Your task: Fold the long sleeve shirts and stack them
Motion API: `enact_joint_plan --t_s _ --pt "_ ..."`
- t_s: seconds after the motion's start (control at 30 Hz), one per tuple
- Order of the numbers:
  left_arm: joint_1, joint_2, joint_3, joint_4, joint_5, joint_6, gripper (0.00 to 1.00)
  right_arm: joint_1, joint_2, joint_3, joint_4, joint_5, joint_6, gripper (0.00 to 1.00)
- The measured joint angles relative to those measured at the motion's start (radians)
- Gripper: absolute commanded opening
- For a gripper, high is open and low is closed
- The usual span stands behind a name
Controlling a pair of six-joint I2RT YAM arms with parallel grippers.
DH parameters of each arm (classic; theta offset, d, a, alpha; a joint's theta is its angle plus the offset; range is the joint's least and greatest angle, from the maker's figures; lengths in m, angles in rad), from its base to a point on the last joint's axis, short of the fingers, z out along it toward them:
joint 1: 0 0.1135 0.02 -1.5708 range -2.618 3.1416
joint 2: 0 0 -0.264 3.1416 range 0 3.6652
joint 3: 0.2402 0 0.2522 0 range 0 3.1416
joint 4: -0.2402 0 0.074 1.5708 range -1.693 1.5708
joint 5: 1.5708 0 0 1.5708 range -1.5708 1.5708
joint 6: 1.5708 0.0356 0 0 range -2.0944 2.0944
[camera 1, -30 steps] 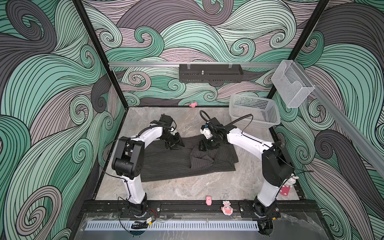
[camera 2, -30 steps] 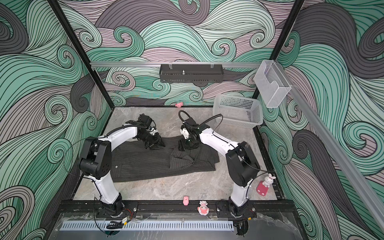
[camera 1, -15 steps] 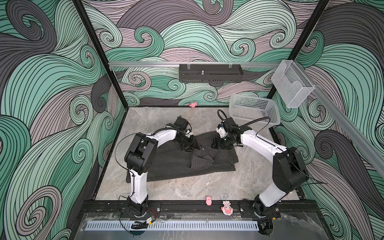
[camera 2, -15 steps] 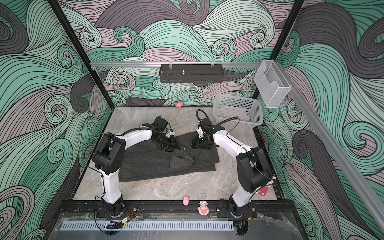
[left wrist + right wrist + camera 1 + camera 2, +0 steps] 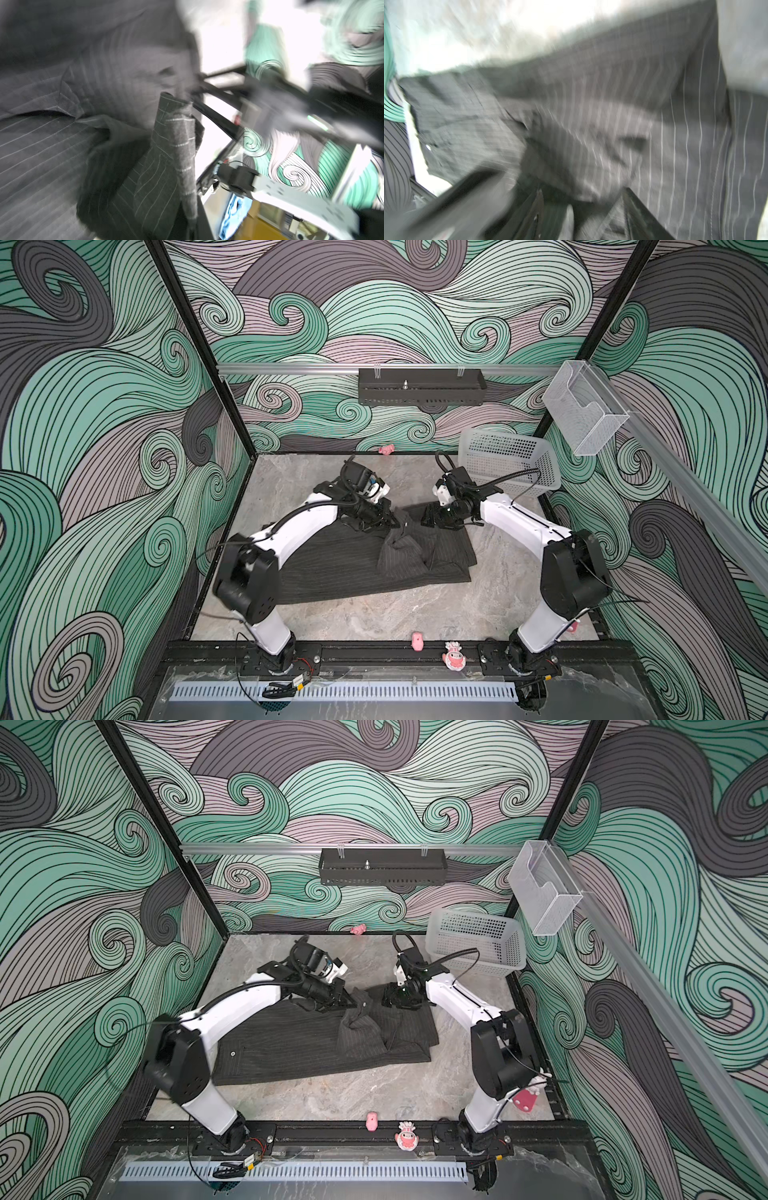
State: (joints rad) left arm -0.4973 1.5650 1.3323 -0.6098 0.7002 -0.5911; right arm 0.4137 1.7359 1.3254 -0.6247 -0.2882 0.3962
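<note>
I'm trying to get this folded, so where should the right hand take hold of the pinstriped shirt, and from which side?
Probably the far edge of the shirt, at its right end, level with where the left hand pinches a raised fold. Come down from the far side: that edge lies flat against bare table, so a finger can slide under it. The right hand is there, open.

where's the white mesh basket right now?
In both top views the white basket sits in the table's far right corner, just behind the right arm, clear of the shirt.
</note>
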Motion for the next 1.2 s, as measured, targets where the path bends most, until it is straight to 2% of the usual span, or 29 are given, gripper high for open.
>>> enact_joint_plan --t_s 0.1,0.2,0.37,0.43,0.77,1.2 --pt "0.043 -0.162 -0.045 0.002 -0.044 0.000 0.00 -0.005 0.087 0.116 0.005 0.005 0.017 0.51" --pt "0.115 -0.274 -0.127 0.005 -0.100 -0.008 0.00 -0.013 0.186 0.216 0.006 0.019 0.033 0.40" --pt "0.238 -0.334 -0.262 -0.004 -0.183 -0.042 0.00 -0.038 0.330 0.299 0.001 0.044 0.055 0.14" --pt "0.277 -0.346 -0.298 -0.012 -0.228 -0.055 0.00 -0.049 0.367 0.303 -0.005 0.055 0.059 0.09" --pt "0.415 -0.497 -0.459 0.014 -0.448 -0.144 0.00 -0.094 0.414 0.299 -0.045 0.117 0.061 0.06" --pt "0.565 -0.396 -0.478 0.165 -0.609 -0.135 0.11 -0.107 0.454 0.341 -0.102 0.161 0.067 0.02"
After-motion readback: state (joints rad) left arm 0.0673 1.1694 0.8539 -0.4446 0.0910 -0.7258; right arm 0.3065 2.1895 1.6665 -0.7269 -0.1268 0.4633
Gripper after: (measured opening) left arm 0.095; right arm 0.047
